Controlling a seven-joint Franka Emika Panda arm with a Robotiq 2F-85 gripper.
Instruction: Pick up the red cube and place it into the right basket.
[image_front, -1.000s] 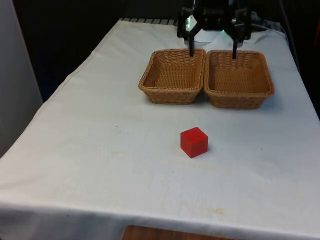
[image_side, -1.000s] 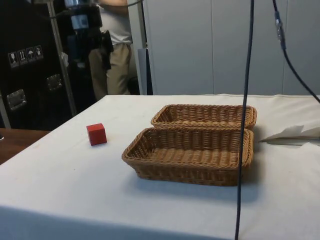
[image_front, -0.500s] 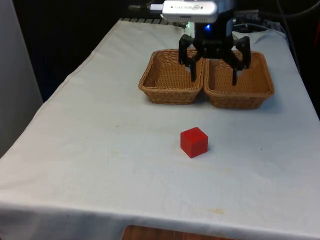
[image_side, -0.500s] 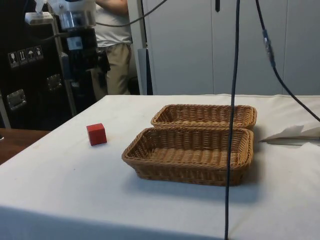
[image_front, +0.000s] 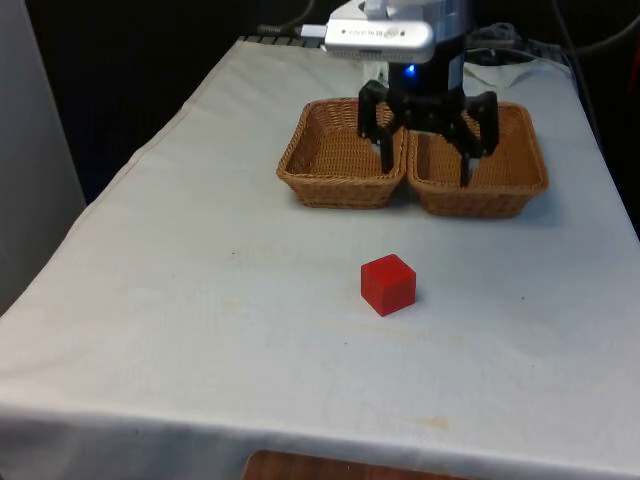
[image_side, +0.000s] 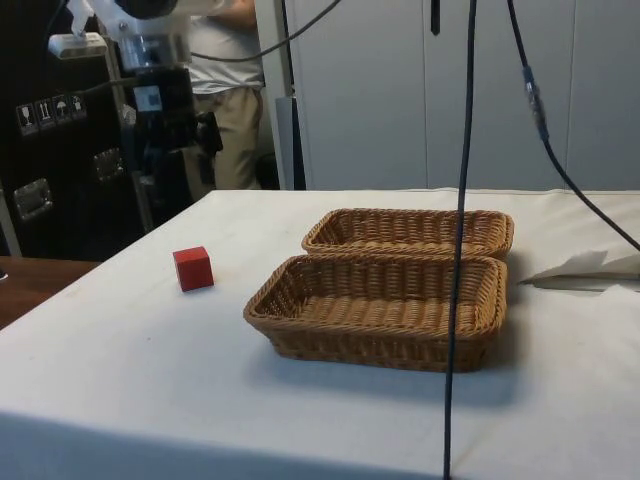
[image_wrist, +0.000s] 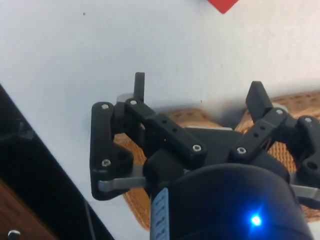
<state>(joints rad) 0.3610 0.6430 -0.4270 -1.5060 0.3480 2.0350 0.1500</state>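
The red cube sits on the white cloth in front of two wicker baskets, the left basket and the right basket, which stand side by side. My gripper hangs open and empty, well above the table. In the front view it shows before the seam between the baskets. From the side, the gripper is high above the cube, on the cube's side of the baskets. In the wrist view, the cube's corner lies ahead of the gripper, with basket weave behind the fingers.
A person stands behind the table in the side view. A crumpled white paper lies on the cloth beyond the baskets, and black cables hang down across the side view. The table's edges drop off close to either side.
The gripper has come down and forward from the far end, towards the cube, with its fingers still open. Cube and baskets have not moved.
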